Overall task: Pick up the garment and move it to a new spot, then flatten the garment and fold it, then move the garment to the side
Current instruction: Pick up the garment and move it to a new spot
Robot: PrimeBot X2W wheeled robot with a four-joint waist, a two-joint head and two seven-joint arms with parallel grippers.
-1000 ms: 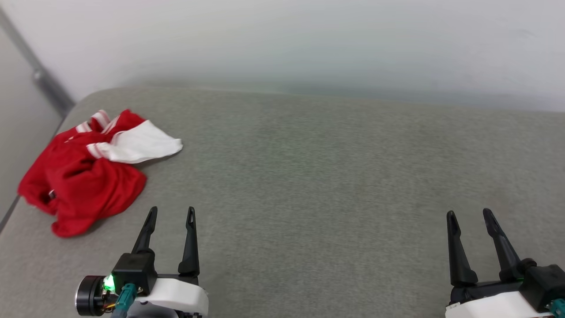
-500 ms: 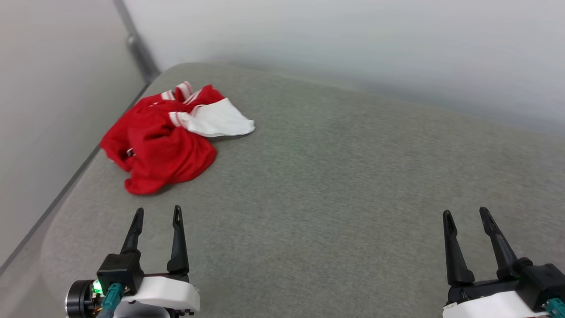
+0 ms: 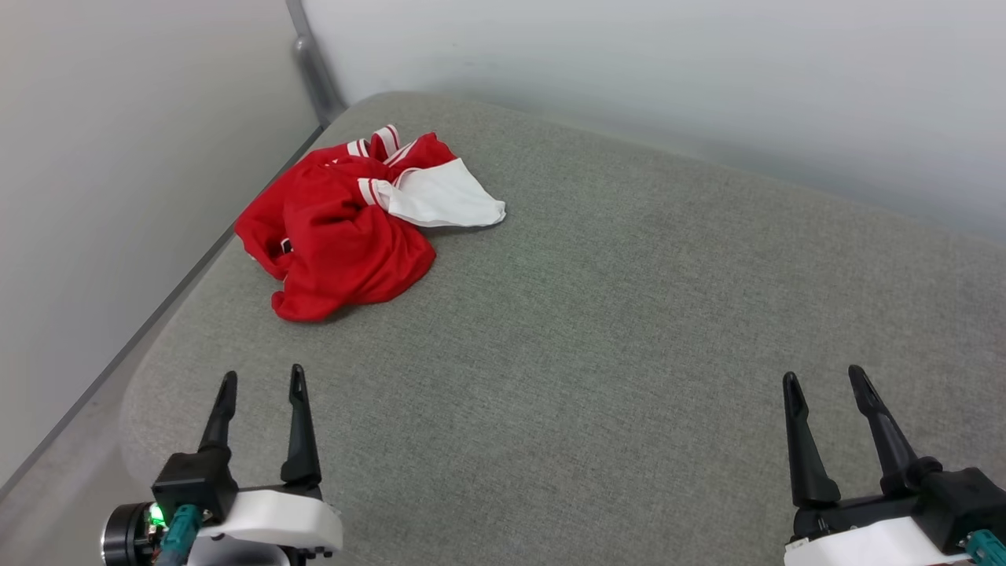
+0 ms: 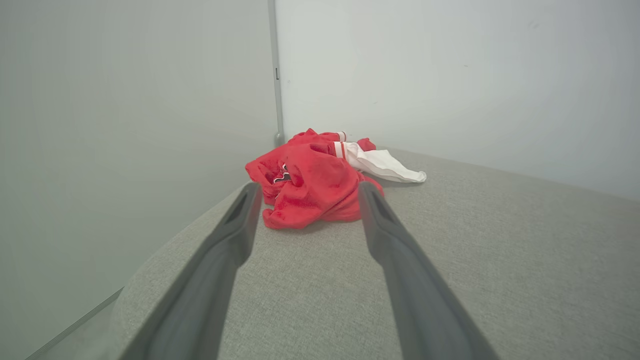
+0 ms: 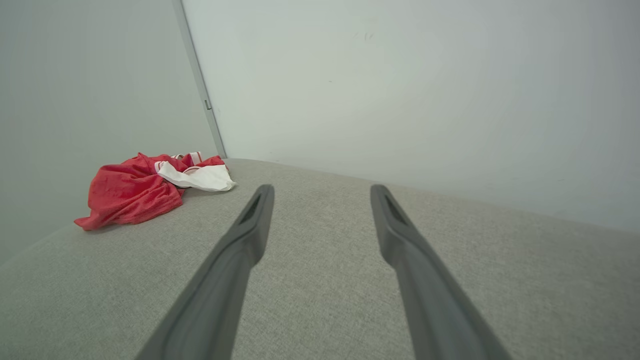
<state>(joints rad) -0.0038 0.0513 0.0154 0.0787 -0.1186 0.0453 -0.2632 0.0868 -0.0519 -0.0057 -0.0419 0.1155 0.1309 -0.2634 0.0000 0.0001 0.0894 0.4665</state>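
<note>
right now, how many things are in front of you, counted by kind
garment: 1, red and white, crumpled near the far left corner
tools: 2, the left tool and the right tool, both open and empty
grey table top: 1, with the garment lying on it
total: 4

Left gripper [image 3: 262, 372]: two long black tapering fingers, slotted near the tips; black housing block [image 3: 192, 487]; green light [image 3: 156, 515]; teal connector [image 3: 179, 525]; white shell [image 3: 271, 519]; black cylindrical end cap [image 3: 118, 536]. Right gripper [image 3: 822, 373]: matching fingers, housing, shell, connector.
</note>
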